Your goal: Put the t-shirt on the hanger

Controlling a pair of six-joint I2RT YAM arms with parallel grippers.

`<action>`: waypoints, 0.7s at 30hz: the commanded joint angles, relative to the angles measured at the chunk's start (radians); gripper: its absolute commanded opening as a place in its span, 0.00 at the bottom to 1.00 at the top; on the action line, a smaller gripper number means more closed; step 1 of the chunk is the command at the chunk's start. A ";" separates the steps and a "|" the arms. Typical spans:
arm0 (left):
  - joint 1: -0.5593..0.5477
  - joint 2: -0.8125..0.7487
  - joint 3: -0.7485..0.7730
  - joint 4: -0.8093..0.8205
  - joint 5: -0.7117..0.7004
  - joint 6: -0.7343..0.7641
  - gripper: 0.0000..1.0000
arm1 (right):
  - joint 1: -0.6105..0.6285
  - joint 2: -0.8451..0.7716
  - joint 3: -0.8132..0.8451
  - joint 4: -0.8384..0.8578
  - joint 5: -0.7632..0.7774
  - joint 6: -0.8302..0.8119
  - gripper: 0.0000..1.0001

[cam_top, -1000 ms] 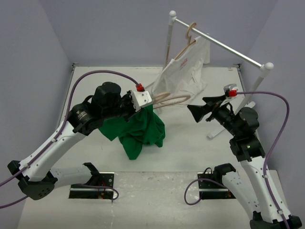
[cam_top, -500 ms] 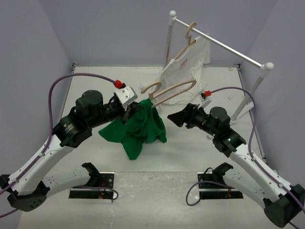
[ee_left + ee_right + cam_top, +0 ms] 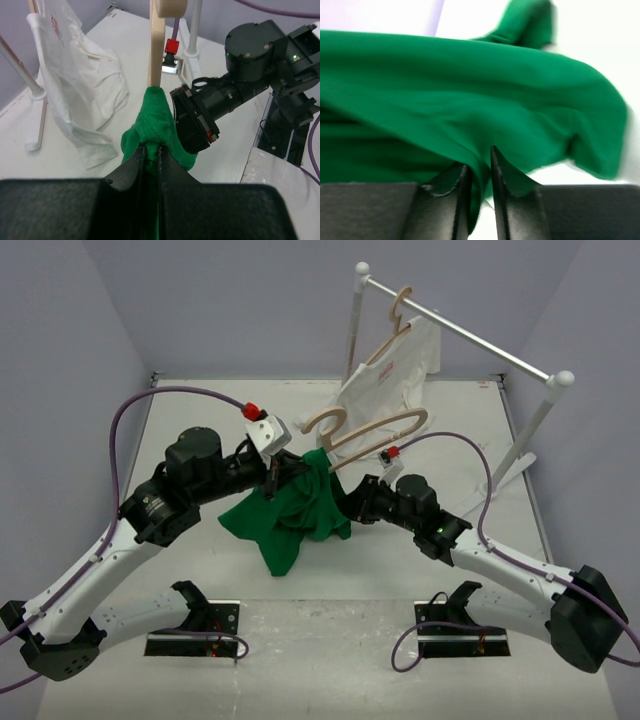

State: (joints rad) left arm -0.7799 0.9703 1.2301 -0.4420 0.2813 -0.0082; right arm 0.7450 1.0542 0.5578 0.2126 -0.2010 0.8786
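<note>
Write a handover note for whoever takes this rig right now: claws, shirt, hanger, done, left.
Left claw: shut on the t-shirt, just where one arm of the hanger disappears into the fabric. Can't tell if it also grips the wood.
Right claw: closing on a fold on the t-shirt's right side.
T-shirt hangs bunched under the hanger; the hook and the other arm are bare.
Done: one hanger arm is in the fabric.
Left: get the other arm in and settle the shirt on both arms.
</note>
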 commanded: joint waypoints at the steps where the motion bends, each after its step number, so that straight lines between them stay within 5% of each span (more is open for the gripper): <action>1: 0.001 -0.021 0.019 0.100 -0.010 -0.033 0.00 | -0.006 -0.012 -0.041 -0.006 0.162 0.005 0.07; 4: 0.001 -0.035 0.035 0.054 -0.015 -0.029 0.00 | -0.129 -0.107 -0.039 -0.135 0.230 -0.048 0.00; 10: 0.001 -0.058 0.066 -0.028 0.009 -0.004 0.00 | -0.535 -0.171 0.189 -0.386 0.076 -0.205 0.00; 15: 0.001 -0.045 0.060 -0.066 -0.018 0.008 0.00 | -0.610 -0.096 0.469 -0.590 0.097 -0.316 0.00; 21: 0.001 -0.024 0.034 -0.061 -0.059 0.052 0.00 | -0.610 -0.096 0.580 -0.671 0.015 -0.348 0.00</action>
State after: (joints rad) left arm -0.7811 0.9535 1.2335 -0.5285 0.2701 0.0113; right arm 0.1494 0.9606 1.0924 -0.3352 -0.1502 0.5910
